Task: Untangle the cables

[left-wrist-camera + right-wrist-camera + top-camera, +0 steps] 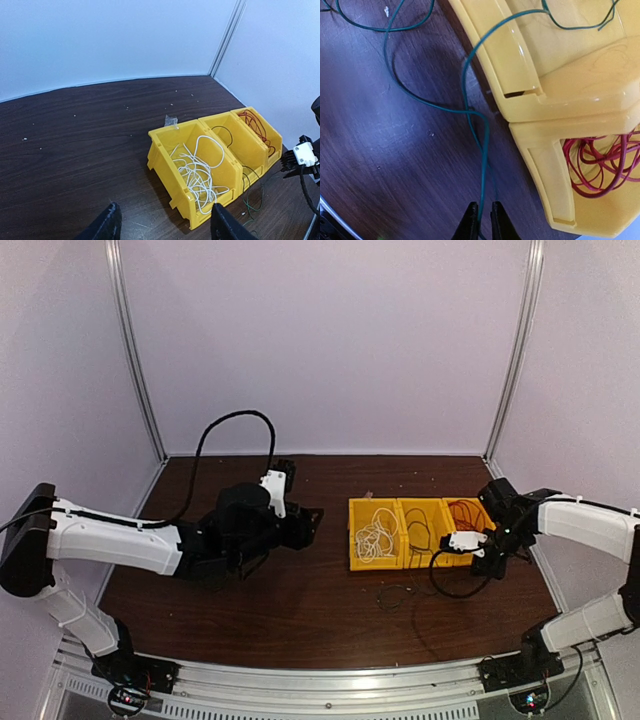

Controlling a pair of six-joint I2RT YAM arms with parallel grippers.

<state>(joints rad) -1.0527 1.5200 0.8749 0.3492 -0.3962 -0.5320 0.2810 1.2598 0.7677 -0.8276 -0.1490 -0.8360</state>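
While left gripper (165, 224) gapes, right gripper (484, 211) pinches green cable (486, 150)

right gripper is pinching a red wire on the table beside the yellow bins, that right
Not quite. The right gripper is pinching a green wire, not a red one, on the table beside the yellow bins. The right wrist view shows it. The red wires lie inside one of the bins.
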